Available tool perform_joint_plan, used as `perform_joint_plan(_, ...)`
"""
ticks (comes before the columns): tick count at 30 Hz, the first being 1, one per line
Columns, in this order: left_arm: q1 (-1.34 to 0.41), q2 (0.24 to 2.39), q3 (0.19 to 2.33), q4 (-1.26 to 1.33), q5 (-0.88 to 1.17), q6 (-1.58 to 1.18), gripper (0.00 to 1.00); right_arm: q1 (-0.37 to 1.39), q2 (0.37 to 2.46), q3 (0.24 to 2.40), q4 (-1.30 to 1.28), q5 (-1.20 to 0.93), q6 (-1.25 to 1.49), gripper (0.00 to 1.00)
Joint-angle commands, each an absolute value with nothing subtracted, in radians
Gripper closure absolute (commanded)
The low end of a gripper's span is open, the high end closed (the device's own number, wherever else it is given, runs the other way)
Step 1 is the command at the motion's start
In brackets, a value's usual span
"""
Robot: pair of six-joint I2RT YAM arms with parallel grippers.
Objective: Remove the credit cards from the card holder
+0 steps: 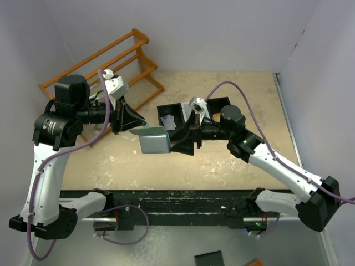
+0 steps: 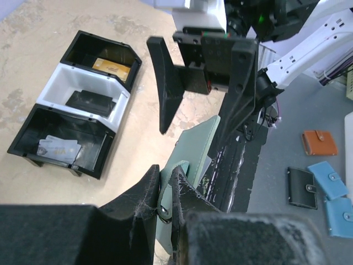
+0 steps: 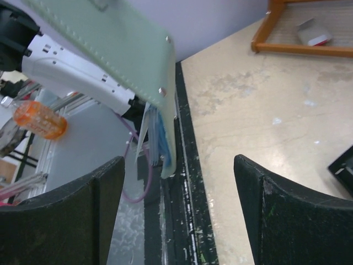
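Currently my left gripper (image 2: pixel 165 174) is clamped on one edge of the wallet (image 1: pixel 153 143). Its free edge hangs at the mouth of my right gripper (image 3: pixel 179 160), whose jaws stand wide apart with clearance on both sides.

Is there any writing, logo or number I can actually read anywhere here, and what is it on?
No text here is readable.
The grey card in the bin tray: faint print, too blurred to read.
The tan card: pale marks, too small to read.
The card holder: plain, no lettering visible.
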State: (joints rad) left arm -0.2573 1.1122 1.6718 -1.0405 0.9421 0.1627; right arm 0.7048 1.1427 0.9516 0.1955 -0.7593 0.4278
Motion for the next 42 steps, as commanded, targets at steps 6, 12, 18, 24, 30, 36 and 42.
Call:
perform_joint_plan(6,-0.256,1.125,1.693,-0.938,0.984,0.028,1.00,0.742,1.115,0.877,0.378,-0.770,0.512,0.30)
perform_joint_plan(12,-0.256,1.125,1.677,-0.905,0.984,-0.022,1.00,0.753,1.141,0.871,0.473,-0.746,0.574,0.60)
perform_joint_plan(18,-0.256,1.122,1.613,-0.921,0.955,0.020,1.00,0.753,1.150,0.920,0.427,-0.692,0.602,1.00)
perform_joint_plan(24,-0.256,1.071,1.483,-0.902,0.658,0.190,0.05,0.753,1.144,1.015,0.165,-0.637,0.590,1.00)
perform_joint_plan(30,-0.256,0.972,1.389,-0.893,0.699,0.360,0.01,0.723,1.218,1.218,-0.257,-0.483,0.553,1.00)
perform_joint_plan(36,-0.258,0.778,1.186,-0.741,0.832,0.503,0.01,0.721,1.325,1.390,-0.447,-0.417,0.558,1.00)
perform_joint_plan(42,-0.259,0.706,1.058,-0.544,0.686,0.487,0.01,0.731,1.381,1.470,-0.413,-0.443,0.623,1.00)
